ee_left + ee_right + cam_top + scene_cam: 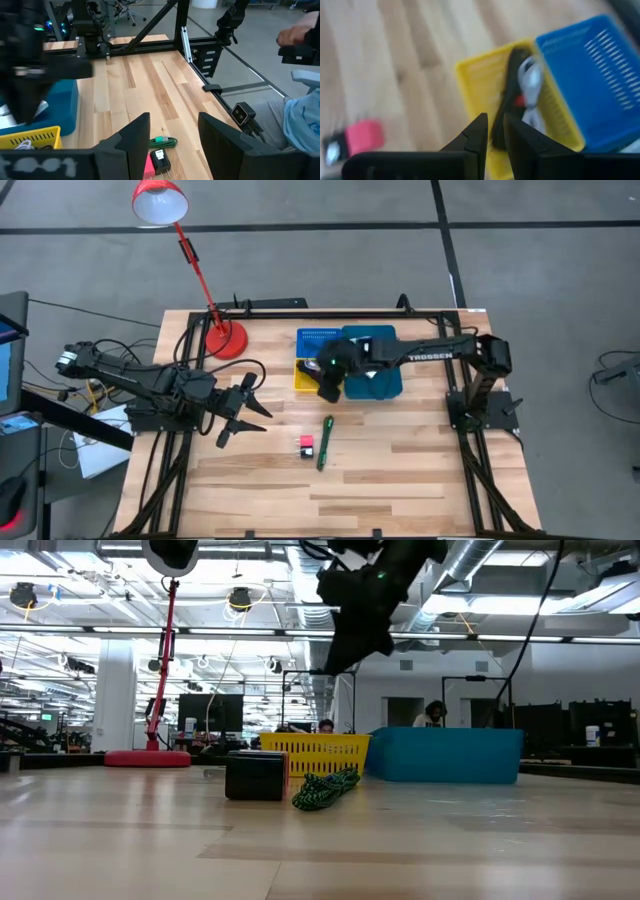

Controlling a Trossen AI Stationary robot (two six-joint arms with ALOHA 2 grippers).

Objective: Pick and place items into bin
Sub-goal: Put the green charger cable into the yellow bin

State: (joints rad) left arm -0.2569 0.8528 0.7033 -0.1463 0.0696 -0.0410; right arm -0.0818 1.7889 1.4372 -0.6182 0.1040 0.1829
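Note:
The bundled green cord (325,442) and the small red-pink block (307,445) lie side by side on the wood, near the table's middle. In the left wrist view the cord (165,141) and the block (156,163) show between my open fingers, farther off. My left gripper (245,408) hovers open to their left, touching nothing. My right gripper (325,388) hangs high over the yellow basket (303,376), fingers all but shut (492,131) and empty. A black cable with a red band (512,97) and a white thing (530,80) lie in that basket.
A blue perforated basket (320,338) and a teal bin (378,375) stand beside the yellow one near the far edge. A red lamp's base (225,340) sits at the far left. A person's blue sleeve (300,120) shows beyond the table. Bare wood spreads toward the near edge.

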